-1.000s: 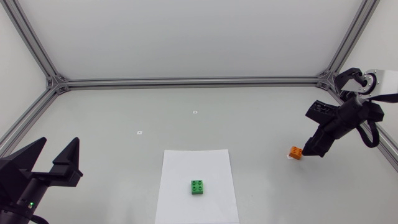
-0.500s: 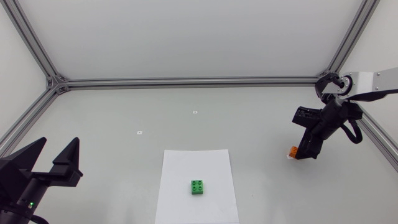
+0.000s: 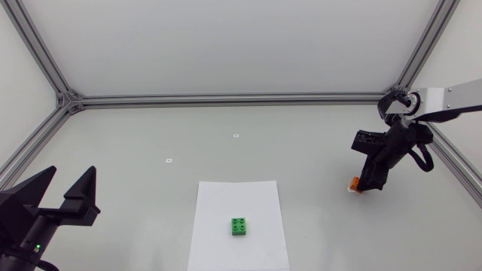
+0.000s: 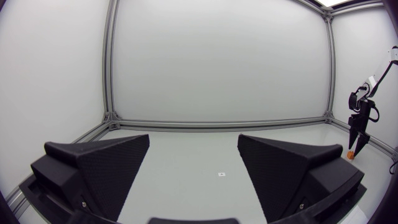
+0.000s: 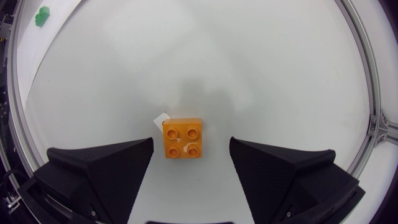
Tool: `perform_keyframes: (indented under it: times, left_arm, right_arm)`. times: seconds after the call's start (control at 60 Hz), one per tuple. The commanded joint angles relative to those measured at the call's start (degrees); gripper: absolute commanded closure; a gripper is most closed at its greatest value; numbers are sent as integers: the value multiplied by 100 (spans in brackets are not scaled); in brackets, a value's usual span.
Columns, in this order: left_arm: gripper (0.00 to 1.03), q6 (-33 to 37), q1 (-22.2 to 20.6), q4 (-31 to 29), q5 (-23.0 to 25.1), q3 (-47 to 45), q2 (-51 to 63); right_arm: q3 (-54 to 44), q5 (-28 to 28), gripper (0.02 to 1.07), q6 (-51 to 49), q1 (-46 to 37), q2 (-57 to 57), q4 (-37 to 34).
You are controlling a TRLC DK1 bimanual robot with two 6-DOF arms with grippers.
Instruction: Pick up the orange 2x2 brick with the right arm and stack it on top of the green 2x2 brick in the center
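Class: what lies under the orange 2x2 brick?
The orange 2x2 plastic brick rests on the grey table; a small white marker pokes out beneath one corner. The rest of the marker is covered.

Bright, even light; fisheye-bent edges

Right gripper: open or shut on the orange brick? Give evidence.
Open: the right gripper holds its fingers apart; the orange brick lies between them, touching neither.

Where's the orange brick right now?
Head view, right side: the orange brick lies on the table between the right hand's open fingers, apart from both, well away from the green brick.
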Motion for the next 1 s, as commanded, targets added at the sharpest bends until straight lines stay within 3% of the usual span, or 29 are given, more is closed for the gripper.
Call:
perform_keyframes:
  times: [0.0,0.6,0.717,0.883,0.983]
  left_arm:
    - [4,33,5,-65,16,-235,-32]
    - [4,33,5,-65,16,-235,-32]
    - [4,33,5,-65,16,-235,-32]
    - [4,33,5,-65,16,-235,-32]
    - [4,33,5,-65,16,-235,-32]
  right_arm:
    - [-8,43,25,-210,46,159,-113]
    - [10,69,25,-263,126,326,-43]
    - [36,69,35,-289,108,370,-34]
    - [54,69,37,-324,108,361,-51]
    - [98,61,45,-342,117,370,-51]
